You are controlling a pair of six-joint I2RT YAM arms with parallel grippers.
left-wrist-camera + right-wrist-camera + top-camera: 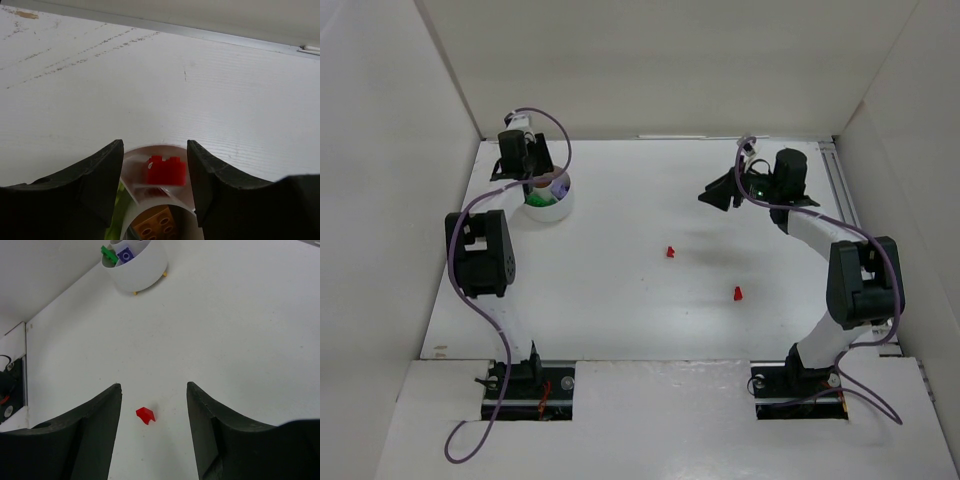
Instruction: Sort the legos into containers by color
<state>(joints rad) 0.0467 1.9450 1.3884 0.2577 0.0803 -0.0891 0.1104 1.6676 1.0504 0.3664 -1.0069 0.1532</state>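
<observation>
White plastic makes up the small round dish (552, 208), whose divided compartments are the containers. The left pincer (532, 178) hangs right above the dish. Its wrist view looks down between two black fingers (85, 190) held apart with nothing gripped. Below that gap a red lego (166, 171) lies in one compartment of the dish, by the rim. Across a divider, in the next compartment, sits an orange-brown lego (157, 225) with its studs up. A strip of lime-yellow (116, 207) shows in the compartment beside those, mostly hidden by a finger. In the right wrist view the dish also holds a green lego (109, 253) sticking up past the wall and a purple lego (125, 255) just beside it. A pale mark on the purple one is too small to read.

Two more red pieces lie on the surface (620, 320), both well apart from the dish: the nearer loose lego (671, 252) and, farther out again, the farther loose lego (738, 293). The right pincer (712, 195) hovers well apart from the dish, beyond the nearer loose lego, its fingers (85, 435) spread wide and empty. One loose red lego (145, 415) shows on the surface under that gap, with the dish beyond it. Which of the two it is I cannot tell.
</observation>
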